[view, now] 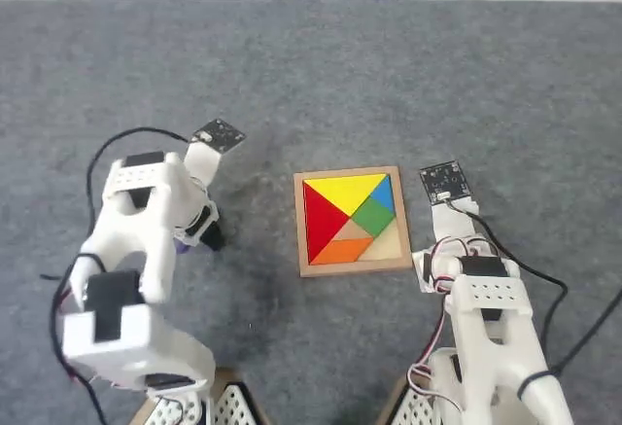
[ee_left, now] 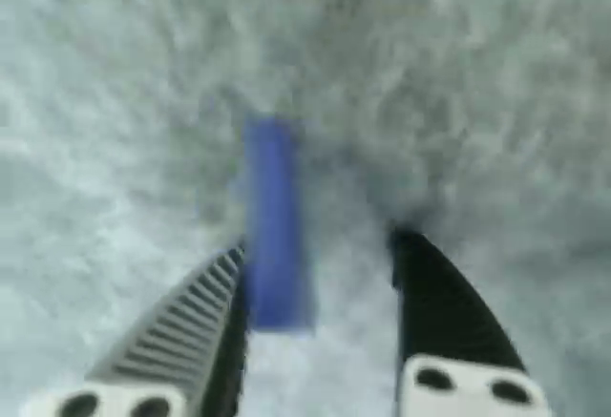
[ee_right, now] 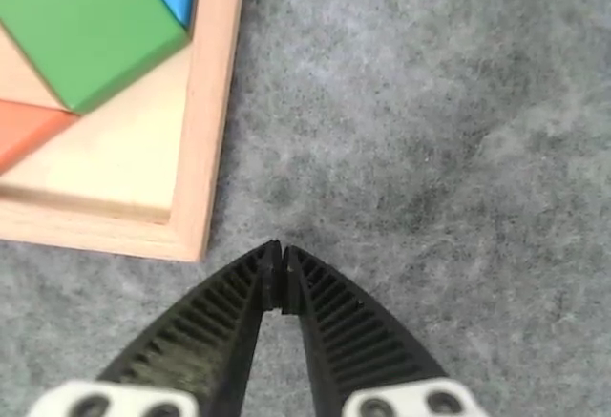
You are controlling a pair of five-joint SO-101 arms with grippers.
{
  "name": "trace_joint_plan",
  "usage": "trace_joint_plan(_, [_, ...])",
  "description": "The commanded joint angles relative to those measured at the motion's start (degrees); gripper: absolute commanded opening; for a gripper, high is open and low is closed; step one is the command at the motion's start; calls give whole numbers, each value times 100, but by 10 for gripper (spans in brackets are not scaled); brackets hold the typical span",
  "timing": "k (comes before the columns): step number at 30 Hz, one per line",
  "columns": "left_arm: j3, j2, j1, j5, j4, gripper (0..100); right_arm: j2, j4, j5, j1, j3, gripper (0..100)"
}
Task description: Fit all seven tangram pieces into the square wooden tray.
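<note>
Worktop (view: 311, 75): grey, felt-like, with a pale wall along the far edge.
Wooden tray (view: 301, 226): square, flat at the middle of the worktop, between the two arms.
In the tray: yellow triangle (view: 345, 192) at the far side, red triangle (view: 321, 223) at the left, green square (view: 373, 216) right of centre, blue triangle (view: 385, 194) in the far right corner, orange piece (view: 345, 250) at the near side.
Bare slot (view: 392, 242): plain wood in the near right corner of the tray.
Loose blue piece (ee_left: 274, 226): on the worktop well left of the tray, seen edge-on between the fingers, against the ribbed finger (ee_left: 191, 326), apart from the black finger (ee_left: 439, 312).
Left tool (ee_left: 320, 245): released, part open, low over the worktop around the loose blue piece.
Right tool (ee_right: 277, 279): clenched on nothing, tips together, just beside the tray's near right corner, not touching it.
</note>
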Motion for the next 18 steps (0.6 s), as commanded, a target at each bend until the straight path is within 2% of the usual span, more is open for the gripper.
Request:
trace_joint_plan(1, [-277,316,26,-79,264,174,-207,-75,70,-40,-44,8])
trace_joint_plan(6, [-268,316,26,-53,273,154,-215,-84,70,-40,-44,8])
trace_joint_plan(13, [-286,53,44,-70,299,49,-215,-75,70,-40,-44,8])
trace_joint_plan(18, [-620,-1002,176,-70,1160,14,-198,-84,70,-40,-44,8])
